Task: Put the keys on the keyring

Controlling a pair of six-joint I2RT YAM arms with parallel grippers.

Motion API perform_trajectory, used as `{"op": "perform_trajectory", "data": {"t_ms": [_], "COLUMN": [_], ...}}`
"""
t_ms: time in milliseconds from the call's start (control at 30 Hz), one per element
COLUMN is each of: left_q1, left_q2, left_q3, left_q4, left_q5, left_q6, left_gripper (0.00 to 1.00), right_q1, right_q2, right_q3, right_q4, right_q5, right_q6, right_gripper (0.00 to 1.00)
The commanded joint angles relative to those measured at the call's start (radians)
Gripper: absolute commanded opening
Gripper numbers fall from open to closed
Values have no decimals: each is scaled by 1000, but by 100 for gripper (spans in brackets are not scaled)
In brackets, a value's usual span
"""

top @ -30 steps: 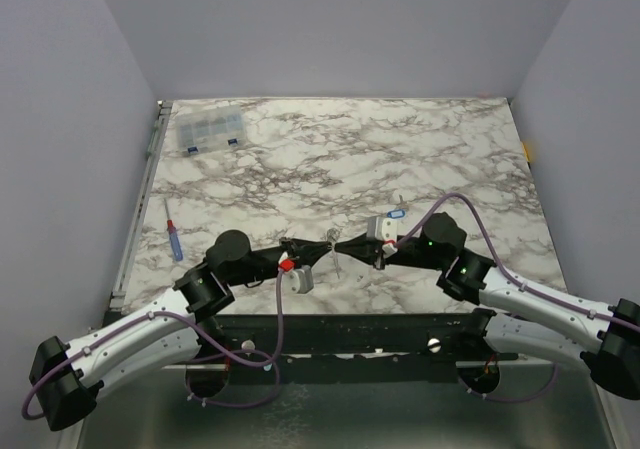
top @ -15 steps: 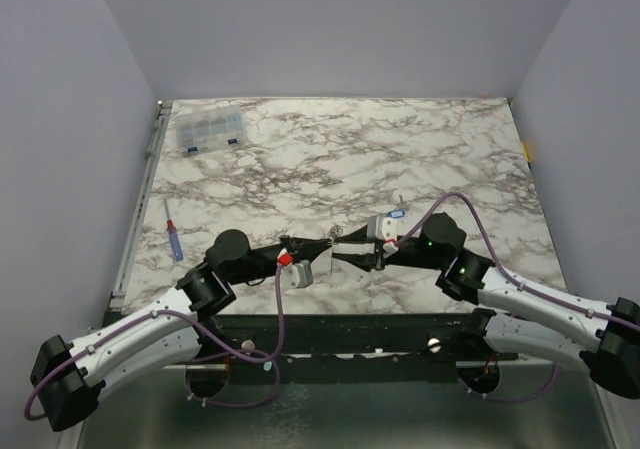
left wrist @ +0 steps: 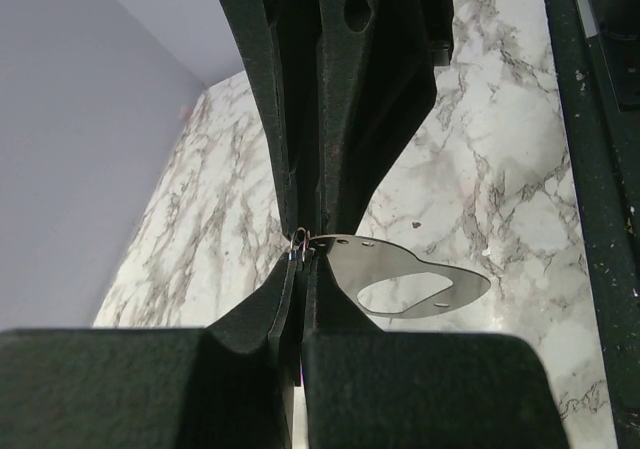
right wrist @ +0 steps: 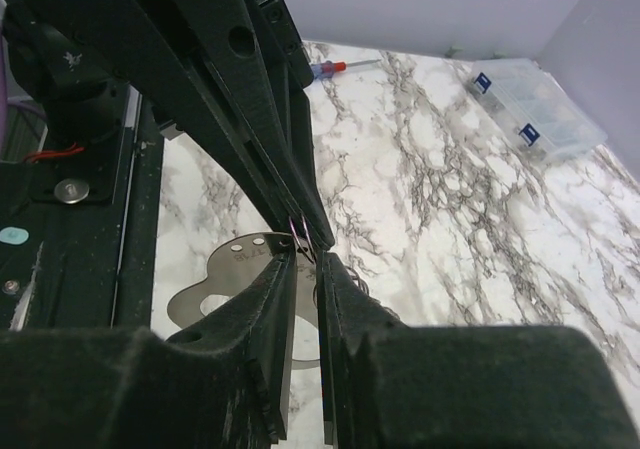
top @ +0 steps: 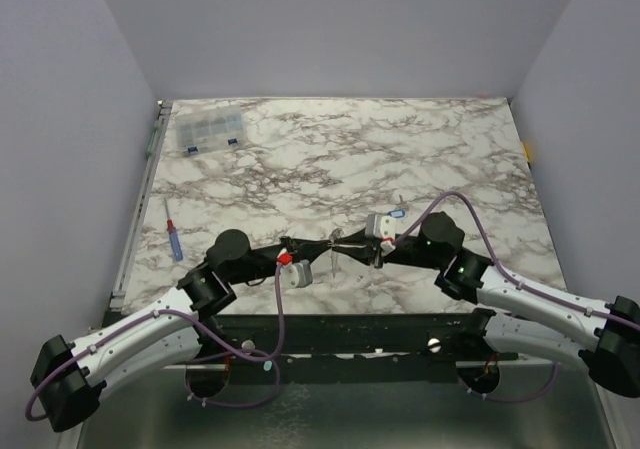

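Both grippers meet tip to tip above the middle of the marble table [top: 330, 159]. My left gripper [top: 325, 241] [left wrist: 302, 254] is shut on the keyring [left wrist: 298, 237], whose thin wire loop pokes out at its tips. A flat silvery key [left wrist: 350, 259] [right wrist: 215, 269] with small holes and an oval cut-out hangs from that loop. My right gripper [top: 339, 241] [right wrist: 307, 256] stands a narrow gap apart right at the ring [right wrist: 300, 231]; no grip on it shows. A small blue oblong tag [top: 396, 211] lies by the right wrist.
A clear compartment box [top: 210, 129] [right wrist: 530, 109] stands at the far left corner. A blue-handled, red-tipped screwdriver [top: 174, 239] [right wrist: 335, 69] lies near the left edge, beside a metal rail [top: 148, 159]. The arms' black base bar [top: 340, 334] runs along the near edge.
The right gripper went from shut to wide open, then narrowed again, and shifted slightly left onto the ring. The left gripper closed fully and has stayed in place.
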State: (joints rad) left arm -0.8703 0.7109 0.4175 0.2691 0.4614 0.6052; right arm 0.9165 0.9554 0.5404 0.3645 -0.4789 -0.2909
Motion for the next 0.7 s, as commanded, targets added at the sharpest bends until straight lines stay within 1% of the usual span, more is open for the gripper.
{"op": "perform_trajectory", "data": {"t_ms": [0,100,200,233,400,533,667], "left_q1": [7,6,6,6,6,7,6], "left_q2": [5,6,10,9,10,8,4], "left_q3": [-12,-11,-11,-11,-14,-18,-23], "left_q4": [58,58,58,58,58,57,54], "left_q5": [43,43,48,50,70,88,106], "left_q6": [-2,-6,-9,-11,-10,-4,12], "left_gripper": [0,0,0,0,0,0,0], "right_q1": [16,16,17,16,15,17,16], "right_q2": [6,11,14,14,18,23,25], "right_q3": [49,55,59,59,64,70,72], "right_q4": [13,4,-1,1,-1,-3,-9], "right_q5": [-11,-14,-11,-10,-8,-9,-15], "right_q6": [-14,-16,-13,-13,-19,-23,-25], "right_gripper": [20,22,31,33,34,31,19]}}
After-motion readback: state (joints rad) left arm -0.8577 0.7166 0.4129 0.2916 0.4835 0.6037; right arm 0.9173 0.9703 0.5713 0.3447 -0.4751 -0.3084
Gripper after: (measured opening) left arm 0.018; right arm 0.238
